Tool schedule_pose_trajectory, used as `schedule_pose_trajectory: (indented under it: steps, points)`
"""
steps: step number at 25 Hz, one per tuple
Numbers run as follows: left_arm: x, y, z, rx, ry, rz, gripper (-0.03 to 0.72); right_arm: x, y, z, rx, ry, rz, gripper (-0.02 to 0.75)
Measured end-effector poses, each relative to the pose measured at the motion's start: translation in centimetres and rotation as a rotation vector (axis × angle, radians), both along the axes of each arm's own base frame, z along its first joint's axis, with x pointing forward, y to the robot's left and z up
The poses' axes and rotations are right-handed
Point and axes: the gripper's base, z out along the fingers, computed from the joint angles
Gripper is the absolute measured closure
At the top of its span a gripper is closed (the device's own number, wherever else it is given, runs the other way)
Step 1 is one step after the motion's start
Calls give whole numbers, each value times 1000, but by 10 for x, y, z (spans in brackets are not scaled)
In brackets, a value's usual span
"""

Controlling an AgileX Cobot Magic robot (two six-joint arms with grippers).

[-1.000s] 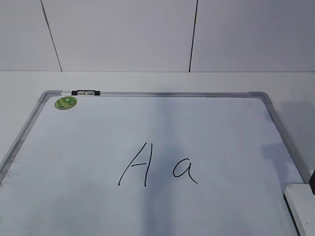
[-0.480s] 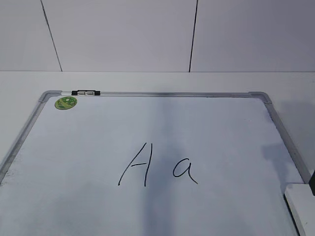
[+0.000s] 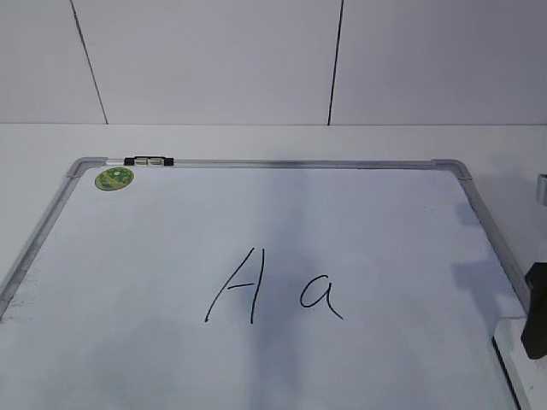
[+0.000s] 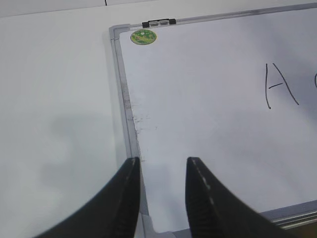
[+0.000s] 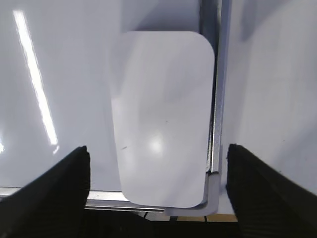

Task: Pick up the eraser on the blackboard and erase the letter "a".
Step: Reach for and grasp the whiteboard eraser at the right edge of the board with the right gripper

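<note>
The blackboard [image 3: 342, 231] is a white dry-erase board with a grey frame, lying flat. The letter "a" [image 3: 320, 296] sits at its middle, right of a taller capital "A" [image 3: 237, 287]. The eraser [image 5: 161, 116], a flat white rounded block, lies at the board's near right corner; only its edge [image 3: 523, 359] shows in the exterior view. My right gripper [image 5: 157, 168] is open wide above it, one finger on each side, not touching; one black finger [image 3: 536, 320] shows at the right edge. My left gripper [image 4: 161, 166] is open and empty over the board's left frame.
A small black-and-white marker [image 3: 149, 161] lies on the board's far frame, beside a round green sticker [image 3: 114, 178]. The board's frame rail [image 5: 216, 99] runs right beside the eraser. The white table [image 4: 54, 114] surrounds the board, with a tiled wall behind.
My right gripper has come into the exterior view at the right edge, and now stands over the eraser. The board, letters and marker have not moved.
</note>
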Motion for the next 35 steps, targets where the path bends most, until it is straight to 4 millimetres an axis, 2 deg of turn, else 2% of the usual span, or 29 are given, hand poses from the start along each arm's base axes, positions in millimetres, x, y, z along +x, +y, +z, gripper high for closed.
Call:
schedule_pose_trajectory:
  steps: [5,12,20,35]
  points:
    - [0,0,0,0,0,0,448,1,0,-2,-1,-22,-2,83]
    - [0,0,0,0,0,0,448,-16,-2,-28,-10,20,-2,84]
    - [0,0,0,-2,0,-1,448,-22,-3,-20,-4,-71,0,85]
    - [0,0,0,-3,0,-2,448,-20,0,-20,28,-99,-19,104]
